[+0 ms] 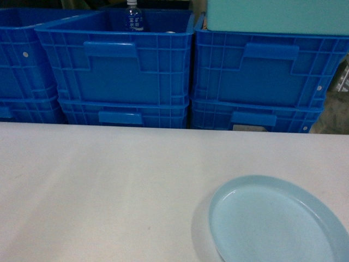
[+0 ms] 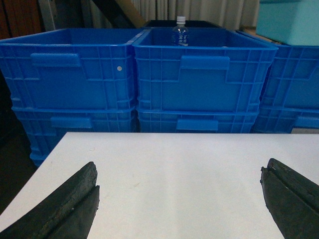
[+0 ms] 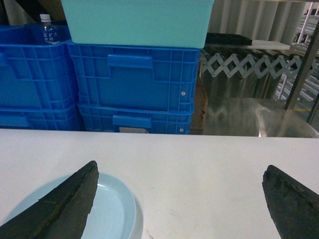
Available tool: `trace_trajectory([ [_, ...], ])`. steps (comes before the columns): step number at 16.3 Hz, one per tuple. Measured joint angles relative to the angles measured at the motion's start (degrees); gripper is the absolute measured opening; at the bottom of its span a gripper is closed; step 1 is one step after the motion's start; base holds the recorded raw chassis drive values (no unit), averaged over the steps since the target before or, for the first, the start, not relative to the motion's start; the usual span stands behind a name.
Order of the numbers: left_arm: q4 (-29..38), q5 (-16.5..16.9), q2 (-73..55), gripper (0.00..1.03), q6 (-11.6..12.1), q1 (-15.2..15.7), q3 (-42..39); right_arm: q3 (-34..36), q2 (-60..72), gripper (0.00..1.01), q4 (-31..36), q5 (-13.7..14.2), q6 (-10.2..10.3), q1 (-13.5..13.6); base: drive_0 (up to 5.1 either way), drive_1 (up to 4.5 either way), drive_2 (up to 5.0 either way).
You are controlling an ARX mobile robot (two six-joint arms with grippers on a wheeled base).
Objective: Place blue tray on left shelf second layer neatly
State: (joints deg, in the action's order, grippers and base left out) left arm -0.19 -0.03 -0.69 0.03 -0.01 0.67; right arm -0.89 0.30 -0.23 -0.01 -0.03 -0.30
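Note:
The blue tray [image 1: 275,221], a pale round shallow dish, lies flat on the white table [image 1: 98,185] at the near right, cut off by the frame's bottom edge. In the right wrist view the blue tray [image 3: 112,209] sits low on the left, partly behind the left finger [image 3: 65,204]. My right gripper [image 3: 180,167] is open above bare table, just right of the tray and holding nothing. My left gripper [image 2: 179,167] is open over the left part of the table, with nothing between its fingers. Neither gripper shows in the head view. The left shelf second layer is out of view.
Dark-blue ribbed crates [image 1: 120,65] stand stacked two high right behind the table's far edge. A water bottle [image 1: 133,16] stands in one, and a teal box [image 1: 278,16] rests on the right stack. Further right are a shiny steel surface [image 3: 249,117] and a folding lattice [image 3: 249,64].

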Motion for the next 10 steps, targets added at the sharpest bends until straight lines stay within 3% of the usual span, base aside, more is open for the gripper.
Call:
trace_trajectory([
  [7, 0.0, 0.0, 0.0, 0.98, 0.0, 0.0, 0.0, 0.0, 0.0, 0.98, 0.0, 0.0, 0.0, 0.0, 0.0, 0.00, 0.0],
  [8, 0.0, 0.0, 0.0, 0.98, 0.0, 0.0, 0.0, -0.3, 2.3, 0.98, 1.0, -2.3, 1.2, -0.8, 0.0, 0.00, 0.0],
  [10, 0.0, 0.0, 0.0, 0.98, 0.0, 0.0, 0.0, -7.8, 20.1, 0.98, 11.1, -9.7, 6.6, -3.7, 0.0, 0.00, 0.0],
])
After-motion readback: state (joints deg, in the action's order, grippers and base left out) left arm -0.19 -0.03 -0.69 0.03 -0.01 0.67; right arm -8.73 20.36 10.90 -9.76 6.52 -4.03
